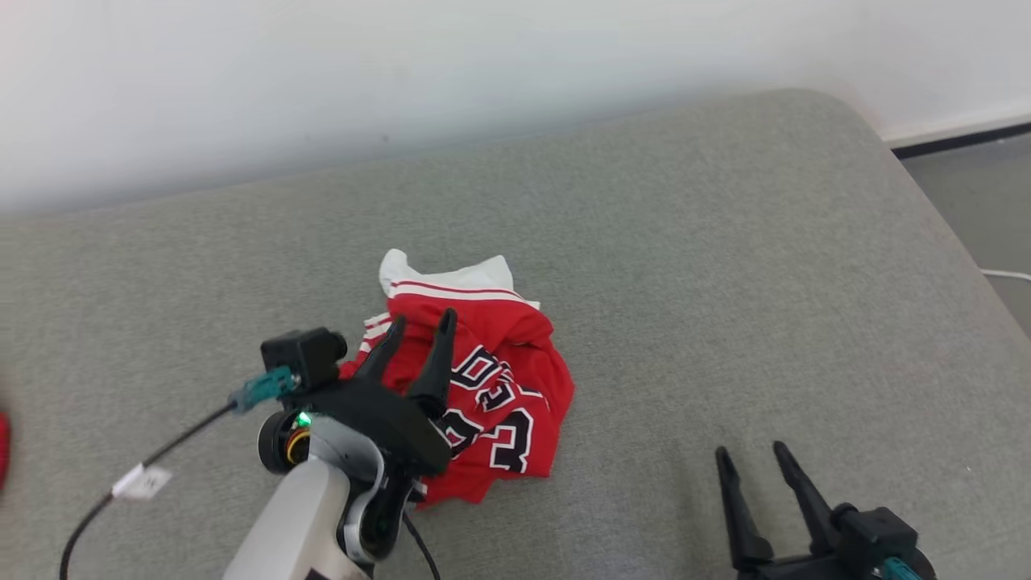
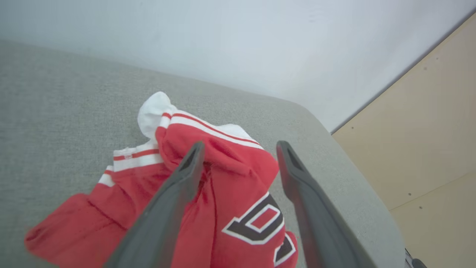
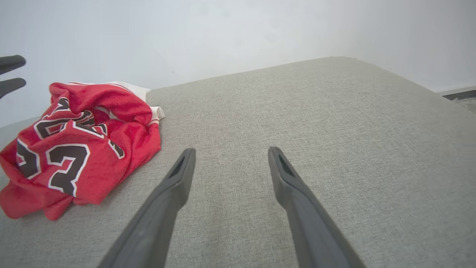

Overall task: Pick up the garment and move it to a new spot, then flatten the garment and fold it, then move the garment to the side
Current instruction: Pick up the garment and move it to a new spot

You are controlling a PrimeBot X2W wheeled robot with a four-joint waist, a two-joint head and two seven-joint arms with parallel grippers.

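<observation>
Left gripper (image 1: 423,318), jaws spread, hovers over the crumpled garment (image 1: 515,379), lying near-to-far, white-trimmed end farthest.

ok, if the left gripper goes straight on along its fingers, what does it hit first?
The red garment: its bunched fold lies just ahead of the left gripper, between the open fingers. How far above it the tips ride is unclear; beyond is the grey cushion.

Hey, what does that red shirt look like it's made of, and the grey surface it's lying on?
Red shirt: probably a soft knit sports fabric, matte; it slumps in loose folds and looks slightly fuzzy up close. Grey surface: seemingly woven upholstery cloth over padding, matte; fine weave grain shows and its corner is rounded.
</observation>
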